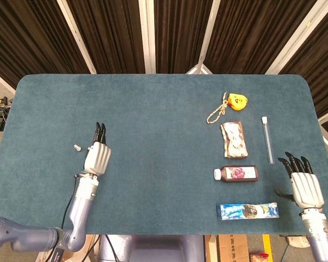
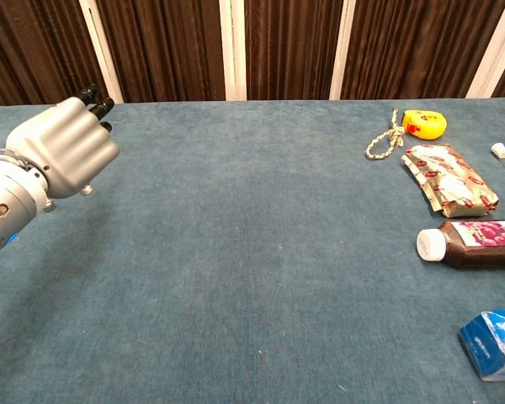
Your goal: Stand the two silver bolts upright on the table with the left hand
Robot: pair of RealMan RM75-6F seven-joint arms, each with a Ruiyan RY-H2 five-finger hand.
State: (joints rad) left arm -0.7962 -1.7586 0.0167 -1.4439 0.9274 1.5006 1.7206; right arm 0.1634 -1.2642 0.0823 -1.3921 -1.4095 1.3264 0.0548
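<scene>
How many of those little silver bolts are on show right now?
2, I think. One bolt sits on the table just left of the left hand. A second bolt barely pokes out from under that hand in the chest view, mostly hidden.

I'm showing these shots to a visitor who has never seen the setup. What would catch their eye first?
Probably the grey left hand, raised large at the chest view's left edge with a silver bolt peeking out beneath it. Next comes the cluster along the table's right side: a yellow tape measure, a dark juice bottle, and a blue carton near the open right hand.
</scene>
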